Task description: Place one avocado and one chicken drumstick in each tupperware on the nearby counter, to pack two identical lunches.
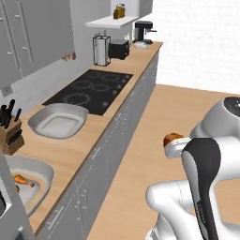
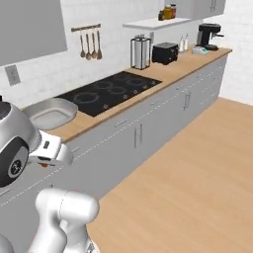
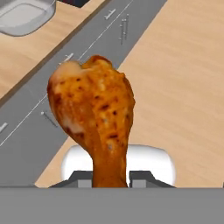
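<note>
My gripper [image 3: 111, 179] is shut on the thin end of a chicken drumstick [image 3: 94, 118], whose plump orange-brown end points away from the hand. The gripper hangs over the wooden floor, in front of the grey cabinet fronts, and the drumstick [image 1: 172, 139] peeks out past the white hand. An empty light grey tupperware [image 1: 79, 114] sits on the counter [image 1: 79, 150] beside the cooktop, also seen as tupperware [image 2: 29, 109] and tupperware [image 3: 43, 17]. A second tupperware [image 1: 47, 174] at the lower left holds another drumstick [image 1: 23, 180]. The avocado is out of view.
A black cooktop [image 1: 91, 89] lies beyond the empty container. A knife block [image 1: 9, 133] stands at the counter's back left. Far along the counter are a paper towel roll [image 1: 101, 50], a toaster [image 1: 118, 48] and a coffee machine [image 1: 143, 30]. Open wooden floor [image 2: 197, 173] spreads to the right.
</note>
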{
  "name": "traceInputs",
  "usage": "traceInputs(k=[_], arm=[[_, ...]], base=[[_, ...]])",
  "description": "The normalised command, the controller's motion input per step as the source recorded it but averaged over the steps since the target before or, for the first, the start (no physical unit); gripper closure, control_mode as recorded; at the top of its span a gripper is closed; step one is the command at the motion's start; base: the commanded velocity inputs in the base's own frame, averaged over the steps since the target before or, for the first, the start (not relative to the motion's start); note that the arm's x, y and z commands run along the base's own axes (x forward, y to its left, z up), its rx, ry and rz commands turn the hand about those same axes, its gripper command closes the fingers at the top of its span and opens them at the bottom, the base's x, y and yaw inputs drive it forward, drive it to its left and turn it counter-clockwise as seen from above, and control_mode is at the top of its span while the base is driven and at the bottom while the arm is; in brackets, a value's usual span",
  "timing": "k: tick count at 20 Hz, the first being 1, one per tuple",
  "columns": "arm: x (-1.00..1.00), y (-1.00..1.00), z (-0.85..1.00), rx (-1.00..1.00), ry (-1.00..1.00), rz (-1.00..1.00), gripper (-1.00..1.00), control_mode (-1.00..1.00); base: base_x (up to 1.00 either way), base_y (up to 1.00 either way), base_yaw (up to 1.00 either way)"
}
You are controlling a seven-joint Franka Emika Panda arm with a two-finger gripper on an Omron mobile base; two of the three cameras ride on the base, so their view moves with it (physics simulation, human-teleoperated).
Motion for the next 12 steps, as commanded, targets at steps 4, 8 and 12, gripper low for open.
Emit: traceInputs(k=[4,8,12], arm=[[0.00,0.00,0.00,0.00,0.00,0.00,1.00,1.00],[0.00,0.00,0.00,0.00,0.00,0.00,1.00,1.00],[0.00,0.00,0.00,0.00,0.00,0.00,1.00,1.00]], base=[[1.00,-0.41,0.53],[0.97,-0.38,0.52],[0.95,-0.31,0.57]])
